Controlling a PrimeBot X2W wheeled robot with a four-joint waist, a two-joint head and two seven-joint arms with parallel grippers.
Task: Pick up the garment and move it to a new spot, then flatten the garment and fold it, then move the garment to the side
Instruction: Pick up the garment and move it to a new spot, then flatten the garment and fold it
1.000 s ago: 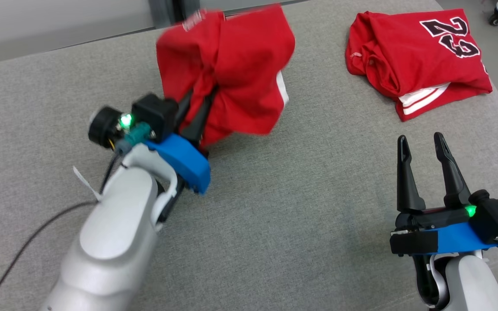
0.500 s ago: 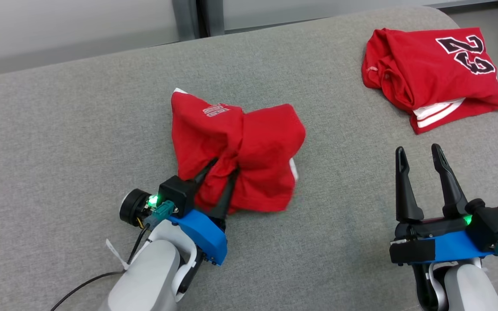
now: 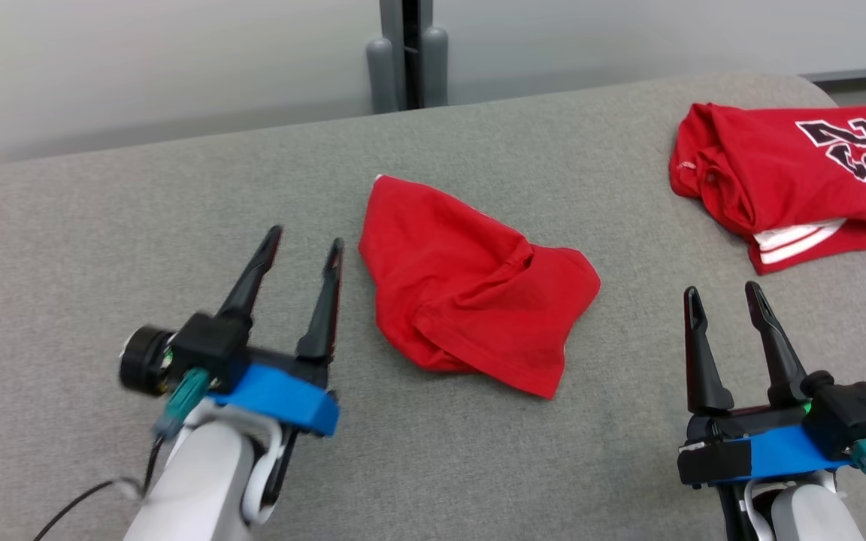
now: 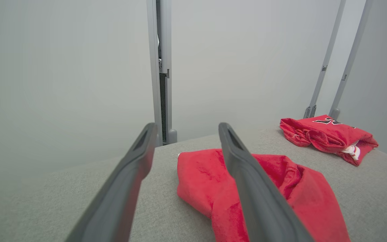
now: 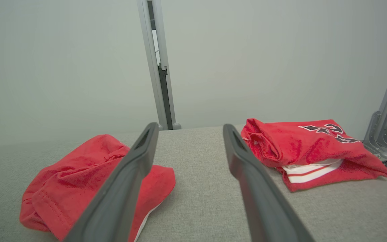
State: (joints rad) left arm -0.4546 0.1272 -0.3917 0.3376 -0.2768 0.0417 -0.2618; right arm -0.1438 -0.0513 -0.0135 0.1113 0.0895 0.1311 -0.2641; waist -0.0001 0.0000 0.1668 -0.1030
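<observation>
A crumpled red garment lies in a heap in the middle of the grey table. It also shows in the left wrist view, garment, and the right wrist view, garment. My left gripper stands open just left of the heap, apart from it, nothing between its fingers. In its own view the left gripper has wide-spread fingers. My right gripper is open at the lower right, well clear of the cloth; its own view shows the right gripper open too.
A second red garment with black "23" lettering and white stripes lies folded at the table's far right; folded garment, folded garment. A grey post stands behind the table's far edge. Bare cloth surface surrounds the heap.
My left gripper has opened and let go of the red garment, which now lies slumped on the table. The left arm drew back to the left. The camera view also shifted.
</observation>
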